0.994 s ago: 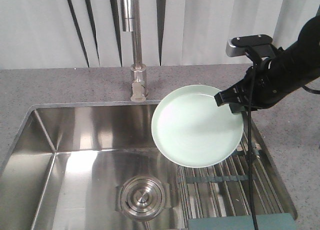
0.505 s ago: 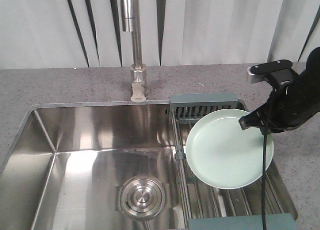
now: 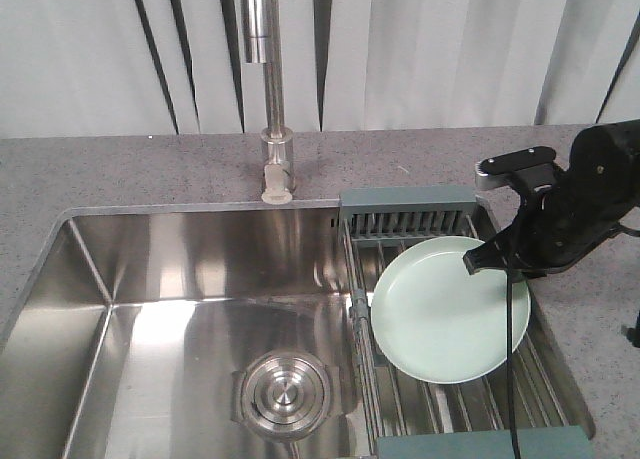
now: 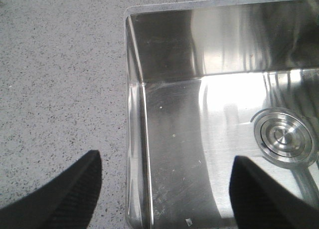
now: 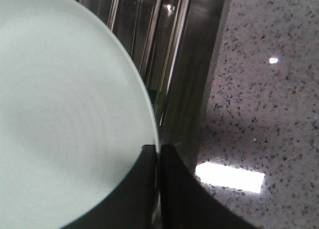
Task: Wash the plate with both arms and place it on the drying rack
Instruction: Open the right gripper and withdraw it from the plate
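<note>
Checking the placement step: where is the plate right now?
In the front view the plate is over the drying rack at the sink's right end, its rim pinched by the right gripper.

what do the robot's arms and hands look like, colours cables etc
The right arm is bulky and matte black, with a black cable hanging down. Its fingers are dark, flat and tapered. The left hand shows two black fingers with a woven, carbon-like texture.
</note>
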{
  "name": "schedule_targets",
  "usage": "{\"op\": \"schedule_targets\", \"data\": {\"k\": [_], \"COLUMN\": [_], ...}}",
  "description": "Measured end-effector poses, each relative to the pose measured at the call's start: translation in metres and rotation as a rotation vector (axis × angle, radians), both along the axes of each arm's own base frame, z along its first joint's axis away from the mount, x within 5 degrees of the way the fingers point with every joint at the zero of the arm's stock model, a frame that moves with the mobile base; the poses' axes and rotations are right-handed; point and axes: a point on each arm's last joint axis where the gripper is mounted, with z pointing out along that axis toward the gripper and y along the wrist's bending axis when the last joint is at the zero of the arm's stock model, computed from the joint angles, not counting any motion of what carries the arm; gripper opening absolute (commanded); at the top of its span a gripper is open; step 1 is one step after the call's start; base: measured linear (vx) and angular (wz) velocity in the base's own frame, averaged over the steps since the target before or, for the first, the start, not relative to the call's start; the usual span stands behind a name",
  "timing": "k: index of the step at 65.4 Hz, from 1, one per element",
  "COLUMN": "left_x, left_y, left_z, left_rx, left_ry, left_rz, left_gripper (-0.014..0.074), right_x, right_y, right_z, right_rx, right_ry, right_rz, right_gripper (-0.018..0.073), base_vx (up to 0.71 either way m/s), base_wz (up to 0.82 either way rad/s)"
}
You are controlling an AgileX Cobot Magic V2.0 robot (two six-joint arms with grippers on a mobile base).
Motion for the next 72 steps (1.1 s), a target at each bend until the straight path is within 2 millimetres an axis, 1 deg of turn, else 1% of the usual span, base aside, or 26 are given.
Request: {"op": "schedule_targets", "data": {"k": [6,10,25,29,33,41,48,54,64,72], "left_x": [0.000,0.000,0.000,0.000,0.000,0.000,0.000,0.000,0.000,0.000], "left_y": [0.000,0.000,0.000,0.000,0.000,0.000,0.000,0.000,0.000,0.000], "left_z": [0.000,0.000,0.000,0.000,0.000,0.000,0.000,0.000,0.000,0.000], "left_rx": [0.000,0.000,0.000,0.000,0.000,0.000,0.000,0.000,0.000,0.000], "left_ry": [0.000,0.000,0.000,0.000,0.000,0.000,0.000,0.000,0.000,0.000], "left_rz": [0.000,0.000,0.000,0.000,0.000,0.000,0.000,0.000,0.000,0.000], "left_gripper": [0.0501,0.0501,0.0501,0.0501,0.0501,0.0501,0.0501,0.0501,0.0501,0.0501], "right_x": [0.003,0.004,0.004,0.003,0.000,-0.010,-0.031,-0.059,-0.102,-0.132], "right_y": [0.000,0.000,-0.001,-0.001,-0.002,-0.002,-0.004,-0.007,-0.012,-0.014], "right_z": [-0.008,-0.011,-0.013,-0.009,0.000,0.028,0.053,0.068,0.082,0.089], "right_rx": [0.000,0.001,-0.011,-0.009,-0.003,0.024,0.069,0.100,0.126,0.172], "right_ry": [0.017,0.028,0.030,0.021,-0.005,-0.109,-0.239,-0.333,-0.419,-0.471], "right_rz": [-0.007,-0.015,-0.031,-0.038,-0.040,-0.043,-0.049,-0.052,-0.054,-0.063], "right_gripper": [0.0045,0.0087,0.0296,0.0321,0.0328,0.0319,0.0301,0.0281,0.0248,0.0238], "base_vx": [0.00,0.00,0.00,0.00,0.00,0.00,0.00,0.00,0.00,0.00], "base_wz": [0.00,0.00,0.00,0.00,0.00,0.00,0.00,0.00,0.00,0.00]}}
